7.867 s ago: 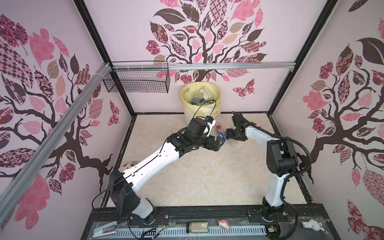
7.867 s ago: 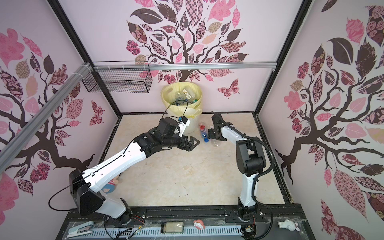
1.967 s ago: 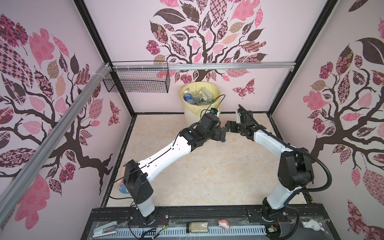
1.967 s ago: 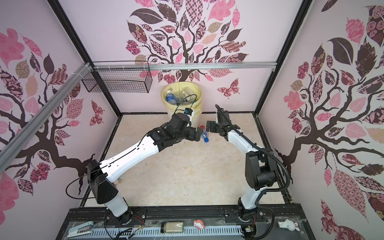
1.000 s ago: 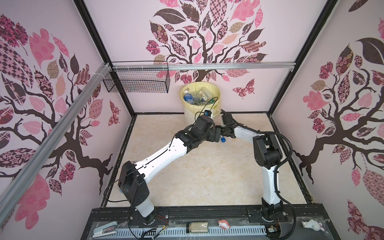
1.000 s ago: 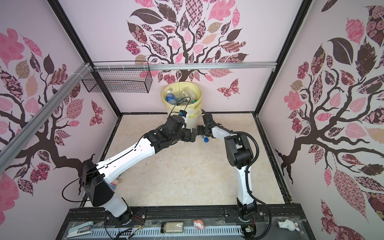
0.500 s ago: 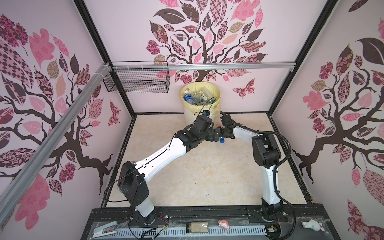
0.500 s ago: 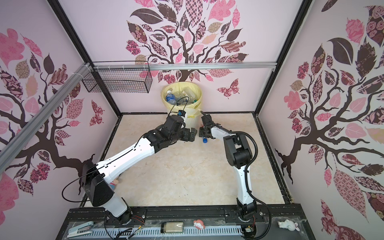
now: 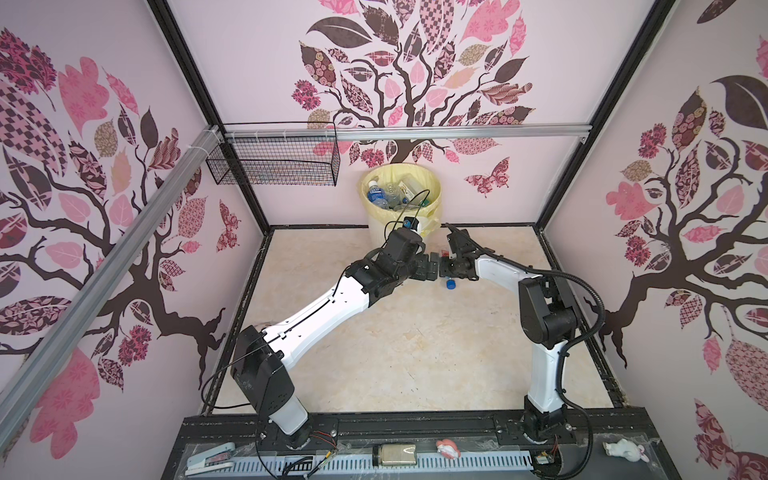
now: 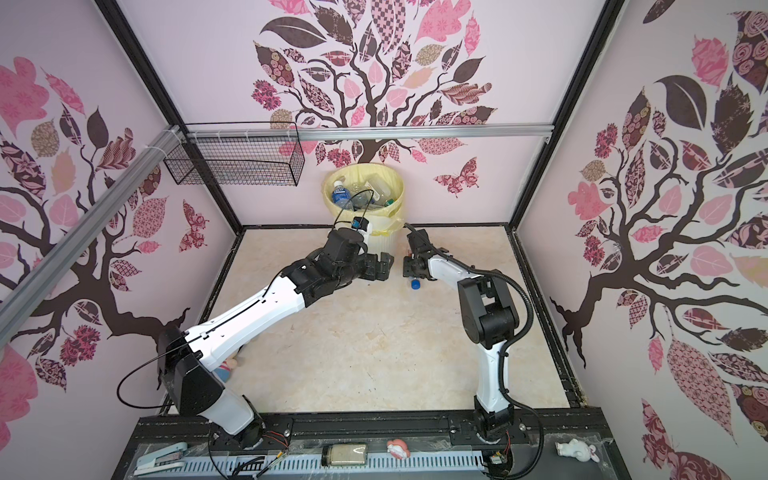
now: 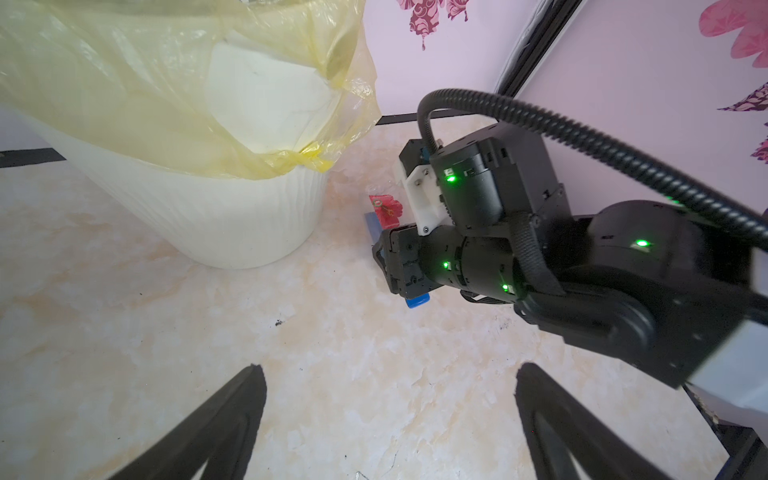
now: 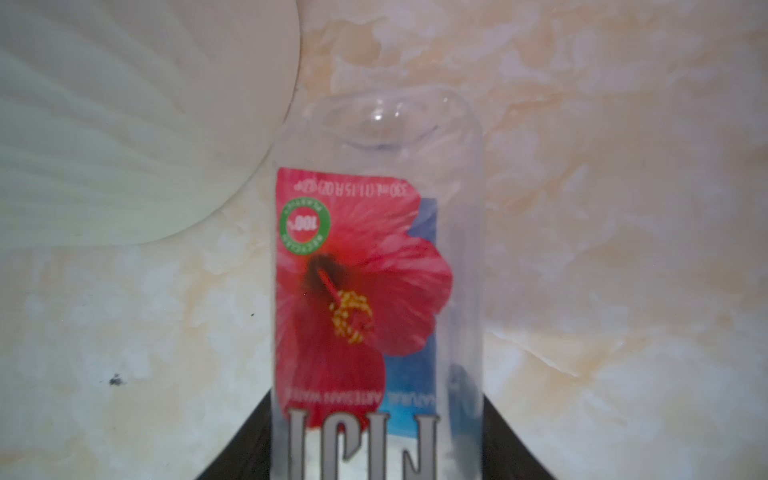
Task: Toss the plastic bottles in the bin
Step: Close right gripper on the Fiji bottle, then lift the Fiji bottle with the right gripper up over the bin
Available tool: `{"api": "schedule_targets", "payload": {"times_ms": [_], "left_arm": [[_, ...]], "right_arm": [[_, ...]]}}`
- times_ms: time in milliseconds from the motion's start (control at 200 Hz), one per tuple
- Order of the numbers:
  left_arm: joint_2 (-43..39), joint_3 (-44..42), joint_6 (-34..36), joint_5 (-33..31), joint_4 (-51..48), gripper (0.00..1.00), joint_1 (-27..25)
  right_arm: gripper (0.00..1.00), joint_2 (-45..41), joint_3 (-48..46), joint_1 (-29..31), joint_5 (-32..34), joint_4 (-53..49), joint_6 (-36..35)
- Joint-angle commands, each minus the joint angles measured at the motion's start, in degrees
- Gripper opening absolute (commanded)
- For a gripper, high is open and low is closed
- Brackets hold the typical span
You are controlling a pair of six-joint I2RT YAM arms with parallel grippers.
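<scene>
A clear plastic bottle (image 12: 374, 270) with a red flower label lies on the floor beside the bin (image 12: 124, 124). My right gripper (image 12: 376, 399) is shut on its body, one black finger against each side. In the left wrist view the bottle's label (image 11: 386, 208) and blue cap (image 11: 417, 302) show on either side of the right gripper (image 11: 384, 257). My left gripper (image 11: 390, 374) is open and empty over bare floor, facing the right one. In both top views the two grippers (image 9: 432, 266) (image 9: 445, 266) nearly meet in front of the bin (image 9: 434, 195) (image 10: 382, 243), which holds several bottles (image 9: 377, 195) (image 10: 340, 194).
A black wire basket (image 9: 274, 166) (image 10: 237, 162) hangs on the back rail left of the bin. Black frame bars edge the floor. A small toy (image 10: 226, 368) lies by the left arm's base. A stapler (image 9: 208, 459) and small items sit on the front rail.
My right gripper has closed onto the bottle on the floor. Both arms have moved a little, and the left gripper has stayed open.
</scene>
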Motion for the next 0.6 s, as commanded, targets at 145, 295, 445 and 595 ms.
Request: {"api": "schedule_targets", "payload": {"times_ms": [145, 295, 445, 595], "left_arm": [[-2.22, 3.88, 1.23, -0.63, 0.90, 0.97, 0.20], [-2.01, 7.16, 2.53, -1.16, 0.74, 0.97, 0.21], [-1.26, 12.02, 4.82, -1.86, 0.48, 0.97, 0.21], [-0.23, 17.50, 7.41, -2.99, 0.40, 0.97, 0.36]], "right_arm": [[0.53, -12.32, 4.55, -0.02, 2.93, -4.41, -1.73], [0.53, -15.15, 10.78, -0.02, 3.37, -6.84, -2.26], [0.53, -15.08, 19.83, -0.02, 2.73, -8.94, -2.58], [0.53, -12.13, 31.54, -0.02, 1.49, -10.84, -2.67]]}}
